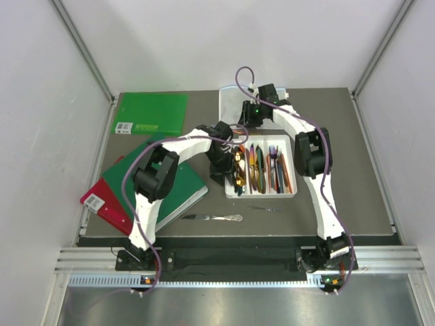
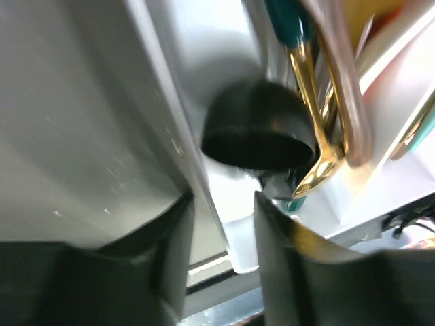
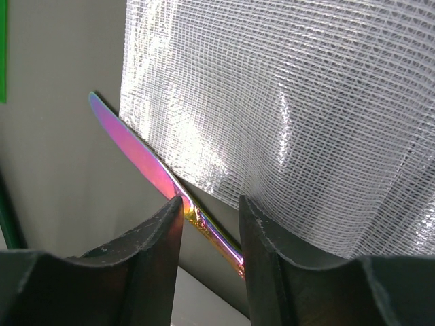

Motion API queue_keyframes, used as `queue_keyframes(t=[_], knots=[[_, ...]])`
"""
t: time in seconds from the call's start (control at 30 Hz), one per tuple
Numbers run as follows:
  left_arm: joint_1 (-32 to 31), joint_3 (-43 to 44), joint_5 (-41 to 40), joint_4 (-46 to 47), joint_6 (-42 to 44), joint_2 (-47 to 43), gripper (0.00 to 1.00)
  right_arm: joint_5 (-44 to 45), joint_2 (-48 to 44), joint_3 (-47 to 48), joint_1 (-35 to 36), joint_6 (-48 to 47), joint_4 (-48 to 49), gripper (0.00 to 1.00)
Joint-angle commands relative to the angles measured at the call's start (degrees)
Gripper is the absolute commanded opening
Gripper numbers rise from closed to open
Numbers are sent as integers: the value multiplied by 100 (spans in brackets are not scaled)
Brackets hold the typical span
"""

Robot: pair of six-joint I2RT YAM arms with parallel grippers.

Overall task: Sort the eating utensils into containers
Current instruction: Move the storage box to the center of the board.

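Observation:
The white compartment tray [image 1: 289, 193] stands mid-table and holds several utensils in gold, orange, teal and iridescent colours. My left gripper [image 1: 219, 161] is at the tray's left wall. In the left wrist view it [image 2: 223, 224] is open, its jaws astride the tray's wall [image 2: 241, 231]. A black spoon bowl [image 2: 255, 132], a gold utensil [image 2: 316, 122] and a teal handle [image 2: 285, 13] lie just inside. My right gripper [image 1: 254, 115] is behind the tray. In the right wrist view it [image 3: 209, 217] is open, its jaws either side of an iridescent knife [image 3: 139, 156] lying flat.
A white mesh sheet [image 3: 292, 109] lies along the knife, at the table's back [image 1: 230, 100]. A silver utensil [image 1: 214, 217] and a thin one [image 1: 265, 209] lie in front of the tray. Green books [image 1: 151, 112] and a red one [image 1: 102, 202] cover the left side.

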Motion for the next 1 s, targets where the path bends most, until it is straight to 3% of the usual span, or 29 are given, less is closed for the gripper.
queue_keyframes(t=[0.0, 0.47, 0.97], knots=[[-68, -128, -357, -184, -9, -565, 51, -164, -93, 0, 63, -234, -73, 40], [1294, -260, -832, 458, -282, -1727, 56, -409, -348, -343, 116, -252, -3, 40], [1585, -612, -823, 493, -106, -1806, 55, -471, -796, -757, 345, -357, 155, 39]])
